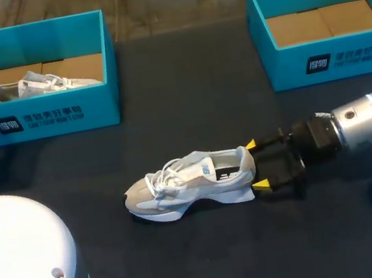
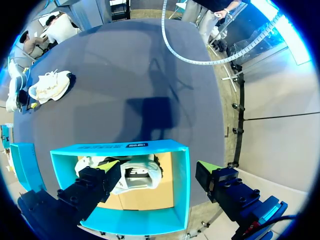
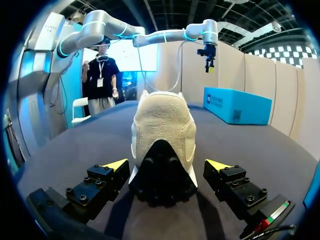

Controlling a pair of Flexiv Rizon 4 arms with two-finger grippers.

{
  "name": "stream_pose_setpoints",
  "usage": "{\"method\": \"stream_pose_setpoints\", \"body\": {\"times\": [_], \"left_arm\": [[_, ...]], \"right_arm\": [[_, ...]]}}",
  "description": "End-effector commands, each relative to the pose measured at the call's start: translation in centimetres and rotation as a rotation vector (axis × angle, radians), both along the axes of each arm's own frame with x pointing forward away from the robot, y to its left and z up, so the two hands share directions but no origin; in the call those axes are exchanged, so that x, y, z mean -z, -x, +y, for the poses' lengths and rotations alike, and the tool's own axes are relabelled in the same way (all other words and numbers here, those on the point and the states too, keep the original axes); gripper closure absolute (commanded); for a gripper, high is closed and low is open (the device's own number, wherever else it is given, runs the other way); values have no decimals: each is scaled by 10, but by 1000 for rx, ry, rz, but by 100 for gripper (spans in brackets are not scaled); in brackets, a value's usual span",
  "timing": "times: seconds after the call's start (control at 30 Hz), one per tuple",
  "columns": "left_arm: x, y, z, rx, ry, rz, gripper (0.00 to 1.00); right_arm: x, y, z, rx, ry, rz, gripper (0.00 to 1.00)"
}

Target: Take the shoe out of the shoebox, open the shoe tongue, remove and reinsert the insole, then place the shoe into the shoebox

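1. Right gripper (image 1: 255,165) is seen low over the desk (image 1: 181,111), the arm coming in from the right side. Its fingers (image 3: 112,167) are spread, one yellow tip on each side of the heel of the shoe (image 1: 190,180).
2. In the right wrist view a narrow gap is noted at one finger. Contact at the other cannot be told. Nothing is pinched.
3. The shoe is found near the middle of the desk, outside both boxes. It stands upright on its sole, heel toward the right gripper, toe toward the robot's left. Pale grey upper, white laces, dark heel patch.
4. Further back on the left, the left shoebox (image 1: 52,118) is recorded: blue walls, brown cardboard floor. A second shoe (image 1: 22,87), pale like the first, lies inside it.
5. Left gripper (image 2: 157,167) is held above the left shoebox. Its fingers are spread wide and hold nothing. In the left wrist view one finger is seen over the second shoe, the other just outside the box's side wall.
6. Further back on the right, the right shoebox (image 1: 344,57) is noted, well apart from the left one, with brown cardboard showing inside.
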State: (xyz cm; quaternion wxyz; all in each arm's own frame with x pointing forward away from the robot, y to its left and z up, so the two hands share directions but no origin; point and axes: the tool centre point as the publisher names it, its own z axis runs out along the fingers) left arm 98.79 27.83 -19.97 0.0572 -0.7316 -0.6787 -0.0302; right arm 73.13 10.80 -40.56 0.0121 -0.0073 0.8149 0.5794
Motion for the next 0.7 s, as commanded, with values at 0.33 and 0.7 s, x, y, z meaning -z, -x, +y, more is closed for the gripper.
{"method": "stream_pose_setpoints", "body": {"times": [0.33,0.7], "left_arm": [[0,0,0,0,-2,-1,0],[0,0,0,0,-2,-1,0]], "right_arm": [[1,2,14,-13,2,-11,0],[0,1,22,-11,6,-12,0]]}}
